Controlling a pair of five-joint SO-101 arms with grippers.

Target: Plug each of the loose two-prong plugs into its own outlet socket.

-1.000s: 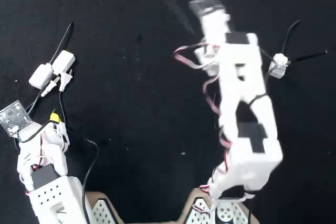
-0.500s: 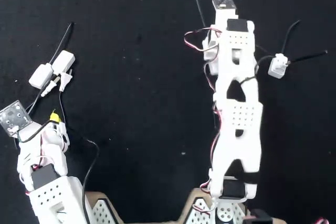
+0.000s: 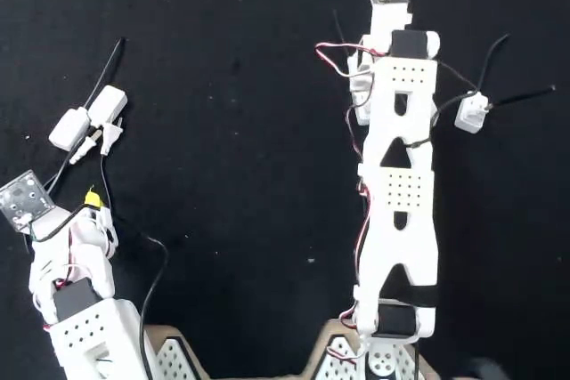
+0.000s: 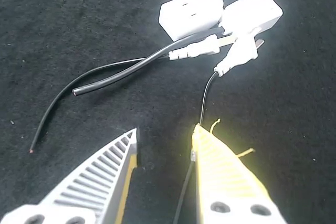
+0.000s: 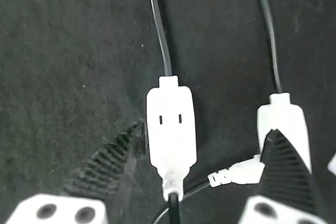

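While the left arm sits folded at the near left corner of the surface (image 3: 223, 131), the left end effector (image 4: 165, 129) is released: white and yellow fingers apart, nothing between them. Ahead of it lie two white socket blocks (image 4: 191, 11) side by side. Two loose plugs (image 4: 197, 51) lie just beside them, prongs bare, not inserted. A black cord (image 4: 206, 95) from one plug runs back along the yellow finger.

Right arm stretched toward the far edge of the surface. Right end effector (image 5: 206, 128) is also released and grasps nothing. One finger is beside a white socket (image 5: 170, 124) with two slots facing up. The other finger overlaps a second block (image 5: 283, 119). A small plug (image 5: 236, 171) lies between the two, plugged into the second block.
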